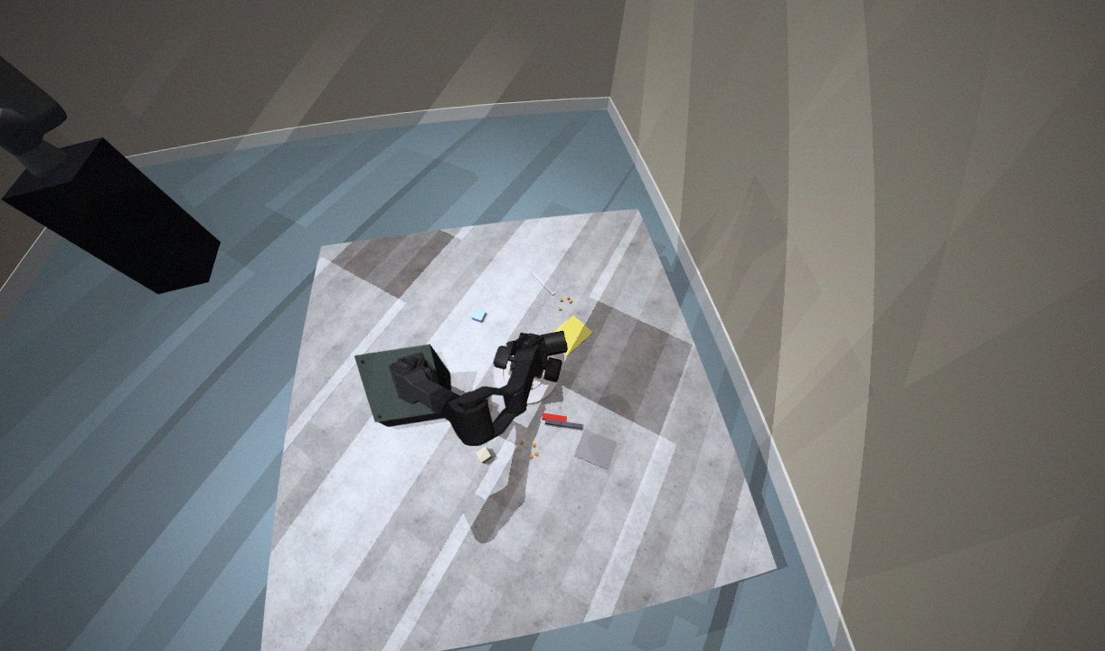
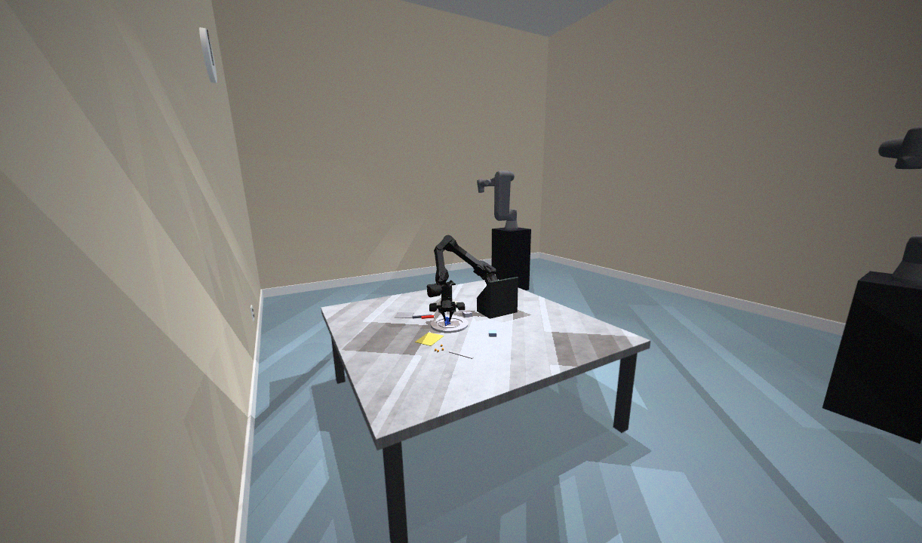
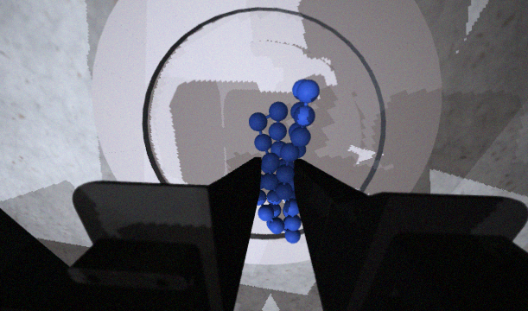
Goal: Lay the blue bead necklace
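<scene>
The round bead board (image 2: 464,326) (image 3: 117,86) is pale, with its groove (image 3: 146,108) showing as a dark ring in the wrist view. The blue bead necklace (image 3: 285,173) (image 2: 447,322) is bunched in a narrow, folded bundle over the board. Its far end is inside the ring, and its near end overlaps the ring's near side. My gripper (image 3: 277,165) (image 2: 447,317) is shut on the necklace's middle, just above the board. Beads stick out beyond and behind the fingertips. The fingers hide part of the ring, and the arm hides the necklace in the top view.
A yellow sheet (image 1: 576,330) (image 2: 428,338) lies beside the board. Small orange beads (image 1: 570,302) (image 1: 533,445) lie in two groups. Near the board lie a red piece (image 1: 553,417), a dark bar (image 1: 568,425) and a blue block (image 1: 478,316) (image 2: 493,334). A grey square (image 1: 595,449) and a cream block (image 1: 483,455) lie farther off.
</scene>
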Available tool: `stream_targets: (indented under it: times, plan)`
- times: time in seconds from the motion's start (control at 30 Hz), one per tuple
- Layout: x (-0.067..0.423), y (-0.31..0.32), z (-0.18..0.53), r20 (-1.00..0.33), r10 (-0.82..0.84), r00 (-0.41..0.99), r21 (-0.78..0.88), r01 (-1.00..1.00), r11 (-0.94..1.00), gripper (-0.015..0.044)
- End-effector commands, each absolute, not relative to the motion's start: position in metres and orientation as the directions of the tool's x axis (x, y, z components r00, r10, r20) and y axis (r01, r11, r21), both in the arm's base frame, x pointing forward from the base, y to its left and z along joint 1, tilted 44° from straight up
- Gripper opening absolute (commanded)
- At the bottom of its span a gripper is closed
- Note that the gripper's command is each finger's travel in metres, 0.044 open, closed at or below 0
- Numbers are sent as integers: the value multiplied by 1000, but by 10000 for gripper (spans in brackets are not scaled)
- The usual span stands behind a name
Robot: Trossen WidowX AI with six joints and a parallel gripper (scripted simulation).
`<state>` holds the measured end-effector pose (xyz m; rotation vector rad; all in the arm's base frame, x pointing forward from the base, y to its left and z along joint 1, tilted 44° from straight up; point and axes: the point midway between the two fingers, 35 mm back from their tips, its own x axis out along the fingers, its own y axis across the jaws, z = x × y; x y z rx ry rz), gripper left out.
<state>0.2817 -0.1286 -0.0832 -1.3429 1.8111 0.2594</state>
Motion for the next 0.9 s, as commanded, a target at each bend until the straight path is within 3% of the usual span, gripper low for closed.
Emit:
stream_targets:
  times: [0.0, 0.87]
  plan:
    - [282, -125, -80, -721, -689, -68, -304, -863, 403, 0]
    - [273, -111, -83, -719, -692, -71, -300, -866, 401, 0]
